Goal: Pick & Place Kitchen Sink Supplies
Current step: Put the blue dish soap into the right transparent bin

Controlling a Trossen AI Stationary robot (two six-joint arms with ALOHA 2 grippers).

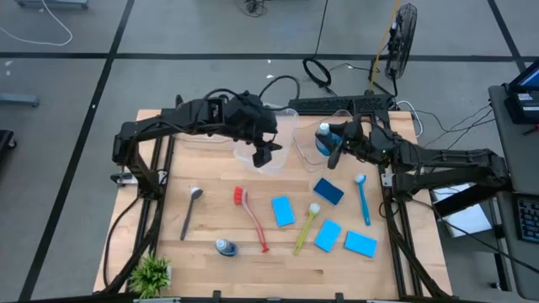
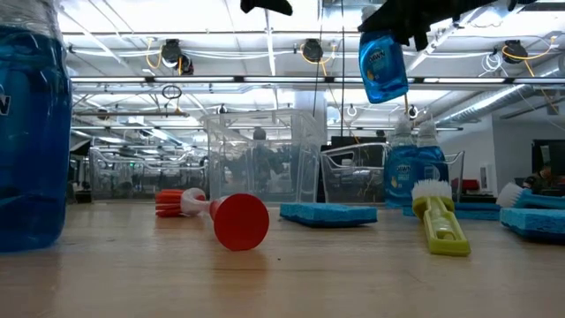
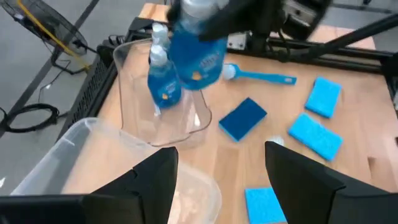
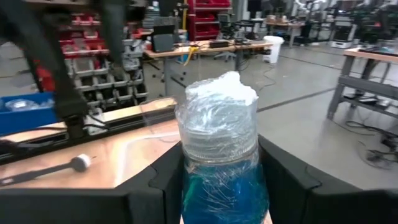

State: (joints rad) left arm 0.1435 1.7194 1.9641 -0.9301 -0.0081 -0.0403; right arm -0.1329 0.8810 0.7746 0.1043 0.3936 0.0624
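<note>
My right gripper (image 1: pixel 335 151) is shut on a small clear bottle of blue liquid (image 2: pixel 383 66), held high over the far right clear bin (image 3: pixel 140 118). Two more bottles (image 3: pixel 163 81) stand upright in that bin. My left gripper (image 3: pixel 221 180) is open with nothing between its fingers, above the other clear bin (image 1: pixel 269 139). A fourth bottle (image 1: pixel 225 247) stands on the table near the front. Red (image 1: pixel 250 215), yellow (image 1: pixel 305 229), blue (image 1: pixel 363 198) and grey (image 1: pixel 191 210) brushes lie flat on the wood among several blue sponges (image 1: pixel 283 210). My right gripper pinches the bottle's shoulder (image 4: pixel 219 163), just below its film-wrapped cap (image 4: pixel 219 106), between the two fingers (image 4: pixel 155 180). The fingers come in about level from the table's right side. The bottle is lifted clear and hangs nearly upright, cap up, its body below the fingers.
A small green plant (image 1: pixel 152 273) stands at the near left corner. A black power strip (image 1: pixel 337 103) and cables lie along the table's far edge. Bare wood shows at the near middle and left of the grey brush.
</note>
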